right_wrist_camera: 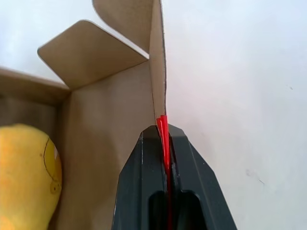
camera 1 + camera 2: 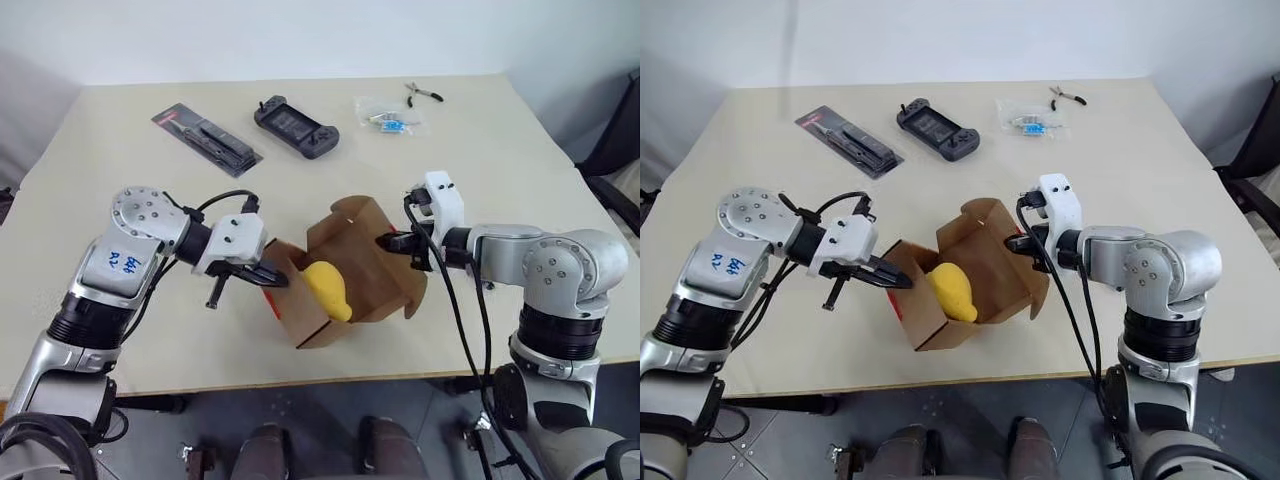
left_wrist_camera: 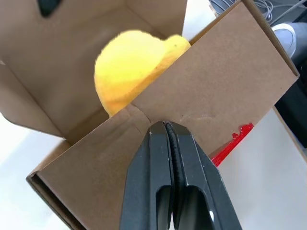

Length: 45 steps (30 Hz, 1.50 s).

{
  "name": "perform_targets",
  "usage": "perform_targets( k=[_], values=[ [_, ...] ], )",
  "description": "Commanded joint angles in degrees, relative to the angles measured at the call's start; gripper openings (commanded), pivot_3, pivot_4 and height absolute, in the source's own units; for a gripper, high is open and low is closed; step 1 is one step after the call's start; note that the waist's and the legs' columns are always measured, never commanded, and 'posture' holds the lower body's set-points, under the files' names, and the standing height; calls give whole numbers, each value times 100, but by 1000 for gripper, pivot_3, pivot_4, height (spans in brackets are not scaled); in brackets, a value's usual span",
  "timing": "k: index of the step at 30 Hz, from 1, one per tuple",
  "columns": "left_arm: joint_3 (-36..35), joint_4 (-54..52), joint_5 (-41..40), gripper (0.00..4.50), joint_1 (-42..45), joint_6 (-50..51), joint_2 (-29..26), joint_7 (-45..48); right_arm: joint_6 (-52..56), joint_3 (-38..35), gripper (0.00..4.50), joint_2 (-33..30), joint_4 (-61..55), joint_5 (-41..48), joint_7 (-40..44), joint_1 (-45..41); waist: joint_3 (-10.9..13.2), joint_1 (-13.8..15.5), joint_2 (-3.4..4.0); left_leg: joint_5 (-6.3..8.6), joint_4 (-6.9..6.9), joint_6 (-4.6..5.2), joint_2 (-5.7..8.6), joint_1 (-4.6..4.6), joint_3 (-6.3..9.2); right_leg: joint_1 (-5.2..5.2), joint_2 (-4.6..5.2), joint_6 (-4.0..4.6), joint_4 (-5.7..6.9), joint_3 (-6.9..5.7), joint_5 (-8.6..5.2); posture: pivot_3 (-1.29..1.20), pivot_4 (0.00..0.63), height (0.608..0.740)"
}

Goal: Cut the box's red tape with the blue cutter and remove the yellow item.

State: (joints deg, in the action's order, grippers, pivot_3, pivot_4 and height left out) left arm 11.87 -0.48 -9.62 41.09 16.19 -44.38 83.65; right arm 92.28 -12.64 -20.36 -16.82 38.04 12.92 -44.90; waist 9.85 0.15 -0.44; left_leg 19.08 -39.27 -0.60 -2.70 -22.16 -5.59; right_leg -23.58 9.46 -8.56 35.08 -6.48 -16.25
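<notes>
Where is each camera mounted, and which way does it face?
Head stereo pair: looks forward and down at the table; both arms show, the right hand pinching a flap of the open box, the left shut at its wall.
Left wrist: along the left hand, shut at the box's wall.
Right wrist: along the right hand, shut on a flap edge bearing red tape.
Shared: the yellow item inside.

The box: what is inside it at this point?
The open box holds a yellow item, resting against its inner wall and poking out of the opening. The item's lower part is hidden by a flap, so anything beneath or behind it cannot be seen.
</notes>
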Motion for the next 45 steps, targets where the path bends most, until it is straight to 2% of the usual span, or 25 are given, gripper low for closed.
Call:
perform_targets(
  k=[1, 10, 16, 24, 34, 38, 41, 45],
  values=[
    [482, -101, 215, 43, -403, 166, 9, -28, 22, -577, 0, 197, -184, 426, -416, -258, -1, 4, 1, 0, -1, 0, 0, 0, 0, 1, 0, 0, 0, 0, 0, 0, 150, 740],
    [564, 38, 428, 43, -615, 27, 46, -272, 22, -844, 0, 328, -136, 1490, -1393, -88, -2, 110, 6, -1, -7, 2, 1, 0, 0, 4, 0, 1, 0, 3, 0, 0, 150, 740],
    [608, 308, 567, 43, -602, -105, 180, -429, 22, -970, 0, 174, -26, 2239, -2039, 167, 7, 96, -4, -1, -4, 1, 0, -25, 0, -25, 0, 2, 2, 1, 0, 0, 150, 740],
    [692, 1161, 788, 43, -215, -626, 691, -730, 22, -498, 0, -9, 271, 2789, -2339, 345, 7, 77, -4, -1, 0, 1, 0, -21, -5, -24, 0, 2, -2, 1, 0, 0, 150, 740],
    [702, 1931, 868, 43, 123, -998, 905, -690, 22, 142, 0, -452, 290, 2685, -2181, 618, 7, 102, -4, -1, -2, 2, 1, -18, -4, -17, 0, 2, -4, 1, 0, 0, 150, 740],
    [658, 2158, 889, 43, 208, -1076, 894, -733, 20, 300, 0, -584, 160, 2344, -1964, 614, 7, 95, -4, -1, -2, 2, 0, -17, -5, -17, 0, 2, -4, 1, 0, 0, 150, 740],
    [652, 2250, 927, 600, 235, -1160, 874, -770, -88, 412, 636, -649, 14, 2130, -1691, 633, 7, 89, -4, -1, -2, 2, 0, -17, -4, -17, 0, 2, -4, 1, 0, 0, 150, 740],
    [613, 2331, 893, 1701, 261, -1195, 887, -766, -168, 456, 1984, -727, -39, 1801, -1428, 659, 7, 89, -4, -1, -2, 2, 0, -18, -5, -17, 0, 2, -5, 1, 0, 0, 150, 740]
  ],
)
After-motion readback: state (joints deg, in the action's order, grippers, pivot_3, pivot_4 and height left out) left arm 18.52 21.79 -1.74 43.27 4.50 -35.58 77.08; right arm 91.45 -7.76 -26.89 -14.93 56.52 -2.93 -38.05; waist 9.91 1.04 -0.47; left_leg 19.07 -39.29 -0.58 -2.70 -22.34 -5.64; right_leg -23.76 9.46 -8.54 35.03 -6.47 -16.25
